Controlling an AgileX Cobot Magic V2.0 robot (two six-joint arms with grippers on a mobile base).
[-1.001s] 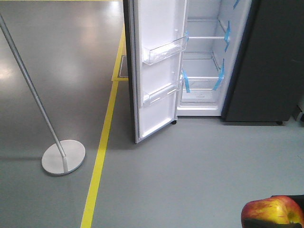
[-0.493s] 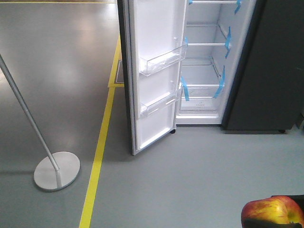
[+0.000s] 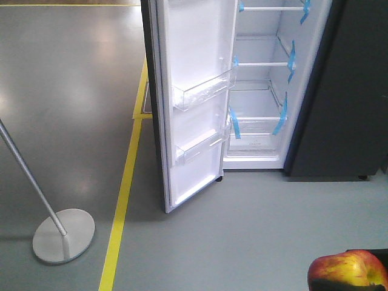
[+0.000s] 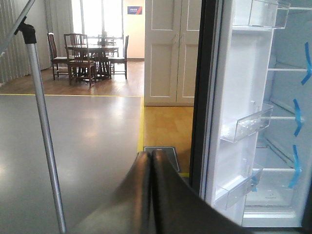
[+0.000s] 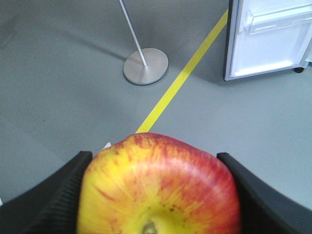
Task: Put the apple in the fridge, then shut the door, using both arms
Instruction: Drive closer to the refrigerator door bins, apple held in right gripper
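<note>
Right gripper [image 5: 153,158] clamps the red-and-yellow round apple [image 5: 161,187], well short of the tall dark grey fridge [image 3: 348,91]; its white-lined door [image 3: 191,54] stands open. Left gripper [image 4: 150,163] pinched together, empty.

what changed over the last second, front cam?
The fridge, its open door and the floor stand all slid down-left in the front view, so the robot is likely rolling toward the fridge. Nothing taken or released: apple stays in the right gripper, same frame corner; door still open.
</note>
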